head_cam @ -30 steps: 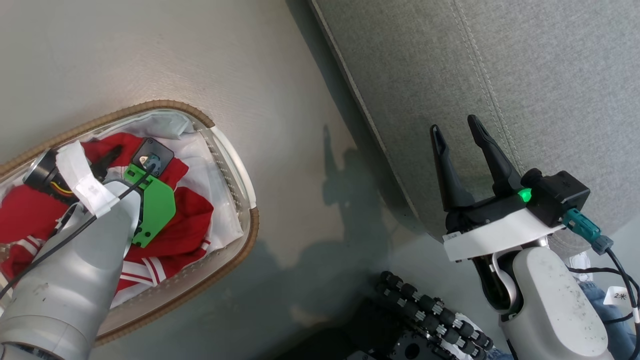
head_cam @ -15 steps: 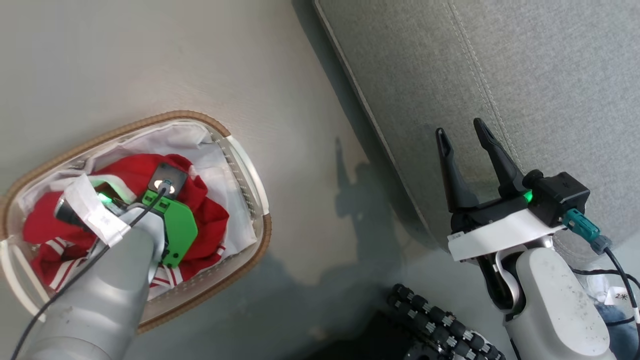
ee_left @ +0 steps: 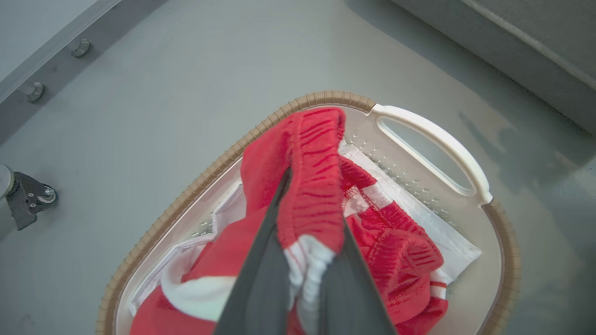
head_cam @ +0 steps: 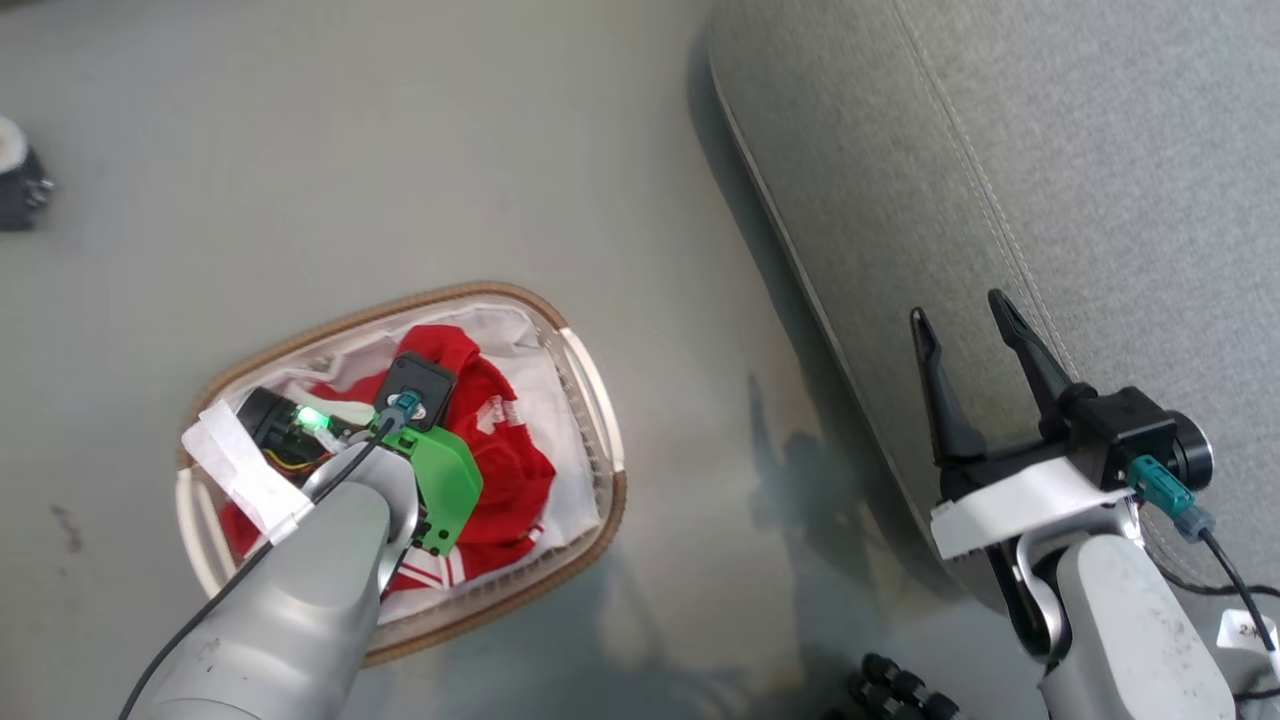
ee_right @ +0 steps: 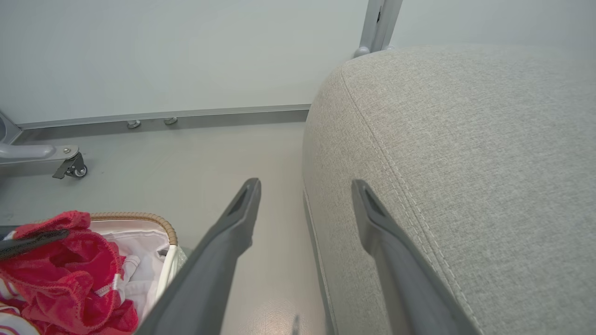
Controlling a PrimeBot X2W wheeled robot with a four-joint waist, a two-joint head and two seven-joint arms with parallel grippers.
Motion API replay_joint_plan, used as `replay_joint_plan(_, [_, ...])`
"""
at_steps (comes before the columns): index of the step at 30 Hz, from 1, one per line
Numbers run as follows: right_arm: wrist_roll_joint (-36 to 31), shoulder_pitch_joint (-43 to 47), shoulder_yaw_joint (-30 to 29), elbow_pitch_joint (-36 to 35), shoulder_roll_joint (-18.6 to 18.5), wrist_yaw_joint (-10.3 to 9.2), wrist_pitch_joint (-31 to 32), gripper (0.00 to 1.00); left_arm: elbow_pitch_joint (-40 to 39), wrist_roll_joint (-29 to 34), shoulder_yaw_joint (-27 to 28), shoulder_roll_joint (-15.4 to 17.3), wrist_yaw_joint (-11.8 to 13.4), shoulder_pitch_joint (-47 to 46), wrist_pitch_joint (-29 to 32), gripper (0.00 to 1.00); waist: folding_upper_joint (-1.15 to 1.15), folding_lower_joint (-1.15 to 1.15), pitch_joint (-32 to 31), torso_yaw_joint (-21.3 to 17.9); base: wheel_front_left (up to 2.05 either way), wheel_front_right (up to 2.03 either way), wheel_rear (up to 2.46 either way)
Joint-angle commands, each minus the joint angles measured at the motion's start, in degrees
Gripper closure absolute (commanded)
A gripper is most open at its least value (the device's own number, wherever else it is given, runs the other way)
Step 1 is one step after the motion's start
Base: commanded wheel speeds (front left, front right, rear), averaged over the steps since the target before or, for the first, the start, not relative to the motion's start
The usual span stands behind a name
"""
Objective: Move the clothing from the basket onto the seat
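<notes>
On the floor [head_cam: 400,150], head view: we log the basket [head_cam: 612,500] low and left of centre, well apart from the seat [head_cam: 1000,150], which takes the upper right. Red clothing [head_cam: 510,470] lies heaped inside on the white liner [head_cam: 570,480]. The left forearm [head_cam: 290,610] reaches in from the lower left with its wrist over the heap, and the left jaws are hidden beneath it from this angle. The right jaws stand released at lower right, fingers [head_cam: 940,400] spread and empty, pointing up over the seat's near edge. Left wrist view: we see the left jaws clenched on a fold of the clothing, red knit with a white band, the two dark fingers [ee_left: 258,284] pressing in from either side. That fold is drawn up toward the camera. The rest of the garment sits in the basket against the liner, beside the white handle [ee_left: 437,139]. A castor [ee_left: 28,197] stands on the floor at far left, and a corner of the seat shows top right. Right wrist view: right jaws wide, one finger over bare floor, the other over the seat's rounded side. The basket sits at lower left, clothing rising above its brown rim, with a dark finger of the left arm lying across the red cloth. A wall [ee_right: 186,46] with a metal rail [ee_right: 163,114] runs behind.
</notes>
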Motion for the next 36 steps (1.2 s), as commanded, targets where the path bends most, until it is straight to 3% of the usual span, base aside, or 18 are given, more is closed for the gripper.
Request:
replay_joint_plan(1, [-1.0,1.7,-0.7,0.6,-0.3,-0.06,-0.3,0.0,-0.9,0.1,-0.4,-0.5,-0.4,1.2,-0.7,1.0,0.0,0.0,-8.9,6.7,0.0,0.0,0.0])
replay_joint_plan(11, [-4.0,8.5,-2.1,3.0,-0.3,-0.06,-0.3,0.0,-8.1,0.8,-1.9,1.0,-1.6,-0.6,-2.0,1.0,0.0,0.0,-23.0,12.0,0.0,0.0,0.0])
replay_joint_plan(19, [-3.8,12.7,-1.4,4.0,-0.3,-0.06,-0.3,0.0,-14.4,1.9,-5.2,3.3,-2.4,-3.0,-0.8,1.0,0.0,0.0,-31.7,13.2,0.0,0.0,0.0])
replay_joint_plan(27, [-3.6,12.2,2.3,3.6,-0.3,-0.06,-0.3,0.0,-21.5,0.3,-6.9,5.1,-2.5,-8.4,3.2,1.0,0.0,0.0,-34.4,13.3,0.0,0.0,0.0])
replay_joint_plan(36, [-3.4,8.9,8.1,3.4,-0.3,-0.06,-0.3,0.0,-27.2,-1.5,-7.8,4.8,-2.5,-14.5,6.7,1.0,0.0,0.0,-35.5,14.0,0.0,0.0,0.0])
